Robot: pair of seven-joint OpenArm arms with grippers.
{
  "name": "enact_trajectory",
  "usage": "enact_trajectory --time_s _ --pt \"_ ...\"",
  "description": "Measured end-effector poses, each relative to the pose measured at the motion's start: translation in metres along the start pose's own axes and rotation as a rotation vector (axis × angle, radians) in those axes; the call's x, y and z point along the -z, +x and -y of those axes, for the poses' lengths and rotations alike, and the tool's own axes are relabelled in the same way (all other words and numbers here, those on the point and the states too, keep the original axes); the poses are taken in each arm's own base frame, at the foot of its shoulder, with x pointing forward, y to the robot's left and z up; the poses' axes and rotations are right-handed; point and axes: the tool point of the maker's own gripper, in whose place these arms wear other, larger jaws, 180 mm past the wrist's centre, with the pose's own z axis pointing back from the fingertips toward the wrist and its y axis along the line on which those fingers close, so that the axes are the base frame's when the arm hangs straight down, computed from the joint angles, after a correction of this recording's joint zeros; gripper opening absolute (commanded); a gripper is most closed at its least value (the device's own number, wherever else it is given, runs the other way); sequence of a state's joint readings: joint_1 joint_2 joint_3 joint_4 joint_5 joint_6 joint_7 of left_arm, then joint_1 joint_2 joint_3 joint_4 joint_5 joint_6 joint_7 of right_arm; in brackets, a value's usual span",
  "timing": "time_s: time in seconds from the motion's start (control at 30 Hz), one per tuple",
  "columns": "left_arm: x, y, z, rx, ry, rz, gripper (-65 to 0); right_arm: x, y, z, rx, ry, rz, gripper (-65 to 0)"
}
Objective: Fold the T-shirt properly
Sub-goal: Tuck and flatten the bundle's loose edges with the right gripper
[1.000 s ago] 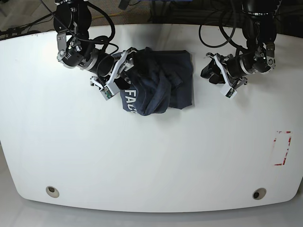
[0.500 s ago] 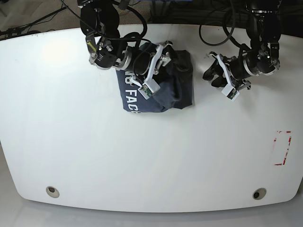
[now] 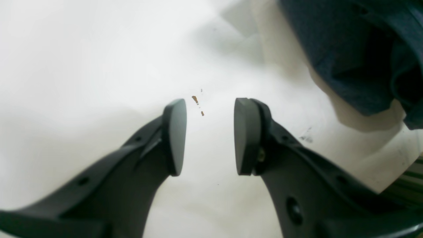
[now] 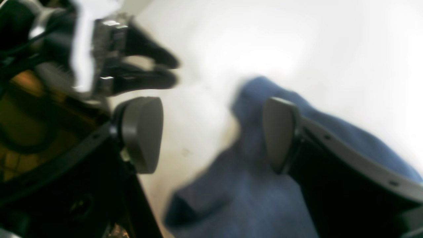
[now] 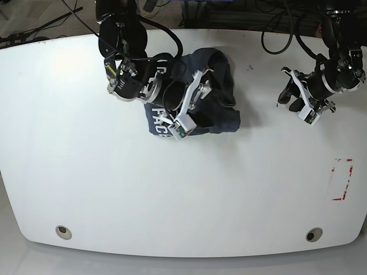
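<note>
The dark navy T-shirt (image 5: 225, 118) lies bunched at the back middle of the white table (image 5: 172, 189), with white letters "FAC" (image 5: 159, 124) at its left edge. My right gripper (image 5: 213, 91) hovers over the shirt. In the blurred right wrist view it (image 4: 211, 132) is open, with blue cloth (image 4: 257, 185) below and nothing between the jaws. My left gripper (image 5: 285, 94) is to the right of the shirt and apart from it. In the left wrist view it (image 3: 209, 109) is open and empty above bare table, with the shirt's edge (image 3: 350, 49) at the top right.
A red-marked rectangle (image 5: 343, 179) sits near the table's right edge. Two round holes (image 5: 63, 231) (image 5: 313, 234) lie near the front edge. Cables hang beyond the back edge. Small brown specks (image 3: 195, 98) mark the table under the left gripper.
My right arm has swung right from the shirt's left edge to above it, and the cloth bunched rightward. My left arm has drawn away to the right.
</note>
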State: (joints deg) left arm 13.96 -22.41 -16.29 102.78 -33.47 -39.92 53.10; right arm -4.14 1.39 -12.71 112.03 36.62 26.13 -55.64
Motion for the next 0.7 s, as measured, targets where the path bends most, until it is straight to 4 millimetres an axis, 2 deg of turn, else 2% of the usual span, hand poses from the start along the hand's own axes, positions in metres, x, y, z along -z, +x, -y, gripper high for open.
enact_trajectory --time_s 0.17,0.33,0.4,0.5,0.57,0.63,0.7 --pt "0.000 0.000 0.001 0.000 -0.001 0.001 -42.6 -0.015 -0.035 0.016 -0.011 -0.043 -0.112 -19.8" --pt "0.000 -0.001 0.001 -0.001 -0.002 -0.002 -42.6 -0.023 -0.046 0.039 -0.083 -0.134 -0.177 -19.8" --pt "0.000 -0.001 0.001 -0.001 -0.002 -0.002 -42.6 -0.021 -0.055 0.047 -0.087 -0.165 -0.212 -19.8" --pt "-0.001 -0.001 0.000 0.005 0.000 -0.006 -42.6 -0.003 -0.067 0.058 -0.105 -0.203 -0.285 -21.7" --pt "-0.004 -0.004 -0.003 0.016 0.003 -0.018 -42.6 0.016 -0.064 0.062 -0.116 -0.198 -0.300 -25.8" --pt "-0.006 -0.008 -0.005 0.024 0.010 -0.036 -42.6 0.035 -0.052 0.069 -0.128 -0.215 -0.284 -29.5" --pt "-0.008 -0.008 -0.005 0.031 0.014 -0.038 -42.6 0.058 -0.041 0.074 -0.145 -0.210 -0.268 -30.4"
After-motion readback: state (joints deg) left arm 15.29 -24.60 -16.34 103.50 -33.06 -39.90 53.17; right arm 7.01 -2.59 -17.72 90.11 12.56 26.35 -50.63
